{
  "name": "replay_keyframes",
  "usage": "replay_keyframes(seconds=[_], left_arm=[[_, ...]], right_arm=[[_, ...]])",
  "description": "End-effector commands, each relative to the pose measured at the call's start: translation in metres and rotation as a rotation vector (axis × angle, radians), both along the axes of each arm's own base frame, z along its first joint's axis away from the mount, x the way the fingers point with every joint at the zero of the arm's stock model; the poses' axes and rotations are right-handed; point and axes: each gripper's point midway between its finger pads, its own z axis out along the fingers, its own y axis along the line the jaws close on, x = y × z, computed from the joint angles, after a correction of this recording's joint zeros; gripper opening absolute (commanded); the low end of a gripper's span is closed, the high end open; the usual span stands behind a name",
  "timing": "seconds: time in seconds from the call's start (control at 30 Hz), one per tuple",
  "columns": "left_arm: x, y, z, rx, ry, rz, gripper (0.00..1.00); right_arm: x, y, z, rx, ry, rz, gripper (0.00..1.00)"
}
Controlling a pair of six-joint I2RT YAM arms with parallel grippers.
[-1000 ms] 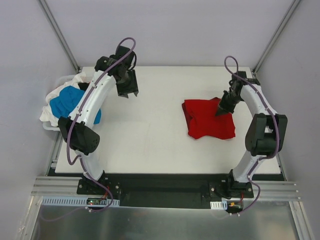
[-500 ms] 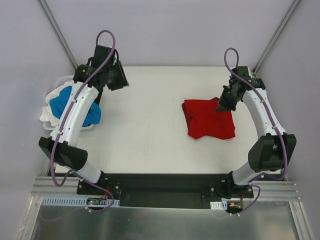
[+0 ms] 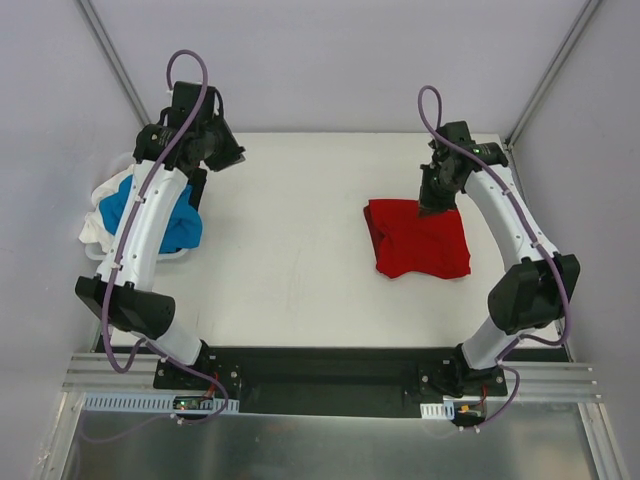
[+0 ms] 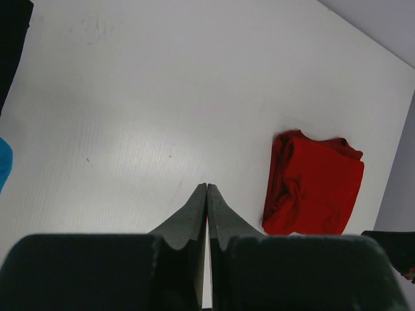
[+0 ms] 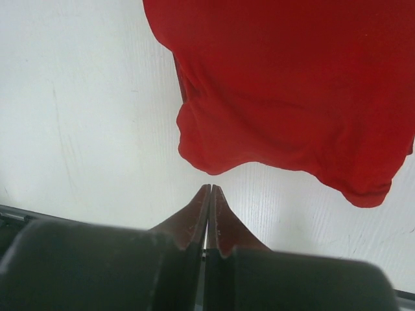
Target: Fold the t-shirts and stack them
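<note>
Folding looks finished on one piece so far. The red t-shirt (image 3: 420, 245) lies as a flat, roughly square packet on the white counter (image 3: 290, 270). I'd guess it's parked there as the base of the stack, with bare surface beside it for working the next one.

The right gripper (image 5: 211, 189) hangs by the far edge of the red t-shirt, jaws pressed together with nothing between them, so it isn't holding any cloth. In its own wrist view the tips show against bare counter just short of the shirt's edge.

The left gripper (image 4: 207, 188) is well apart from the red t-shirt, up in the air across the counter, jaws also together and empty. It sits near the unfolded heap, a bright blue t-shirt (image 3: 128, 208) on a white t-shirt (image 3: 97, 228), in a white basket at the counter edge opposite the red t-shirt.

My read is that the left arm is up there to fetch the next shirt, but it'd have to spread its jaws first. One side of the red t-shirt also looks a bit lumpy, so stacking on it might sit uneven.
</note>
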Motion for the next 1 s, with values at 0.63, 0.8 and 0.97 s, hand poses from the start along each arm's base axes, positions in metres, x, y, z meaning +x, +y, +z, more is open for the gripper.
replay_keyframes(seconds=[0.63, 0.8, 0.97], left_arm=[[-0.017, -0.017, -0.055, -0.175, 0.107, -0.162, 0.87], [-0.027, -0.004, -0.105, -0.069, 0.215, -0.147, 0.03], [-0.016, -0.004, -0.103, 0.147, 0.164, -0.195, 0.27]], right_arm=[[0.005, -0.022, -0.015, -0.234, -0.003, 0.065, 0.71], [0.015, -0.028, -0.022, -0.287, 0.039, 0.049, 0.06], [0.019, -0.029, -0.031, -0.298, 0.062, 0.05, 0.01]])
